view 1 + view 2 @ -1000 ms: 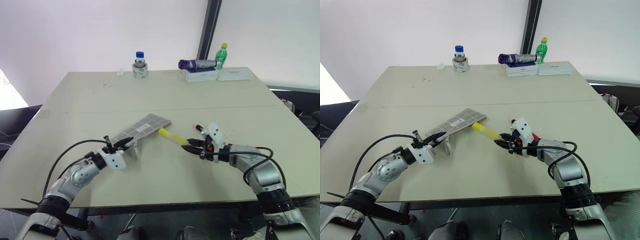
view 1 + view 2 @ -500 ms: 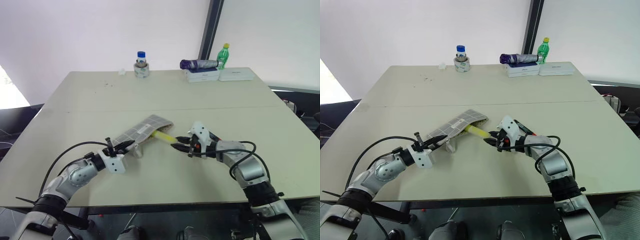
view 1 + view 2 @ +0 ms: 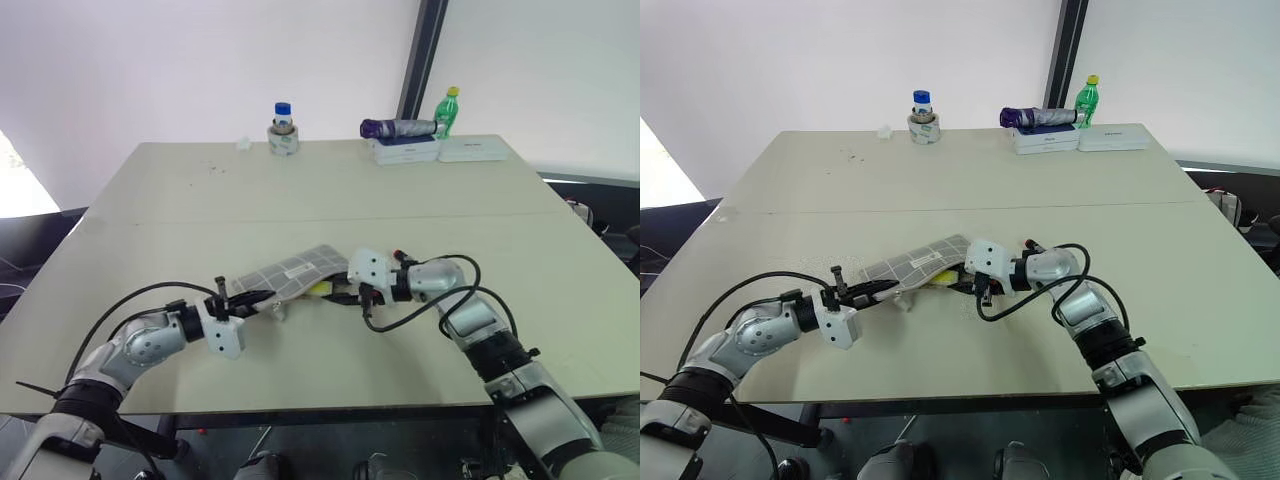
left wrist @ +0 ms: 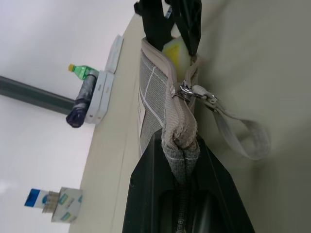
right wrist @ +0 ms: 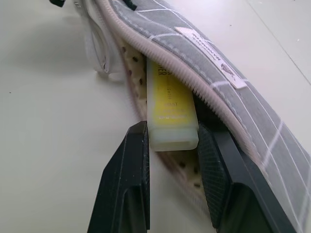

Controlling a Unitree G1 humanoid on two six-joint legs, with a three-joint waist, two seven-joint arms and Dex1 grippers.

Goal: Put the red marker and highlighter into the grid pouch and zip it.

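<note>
Highlighter [image 5: 171,109] now half inside the grid pouch [image 3: 290,272], right tool [image 5: 171,145] pinching it; left tool [image 4: 181,150] clamps the pouch's end.

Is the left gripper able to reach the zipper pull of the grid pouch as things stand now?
Probably not at once. The left gripper is shut on the end of the grid pouch; the zipper pull hangs just ahead with nothing between, but reaching it means letting go.
</note>
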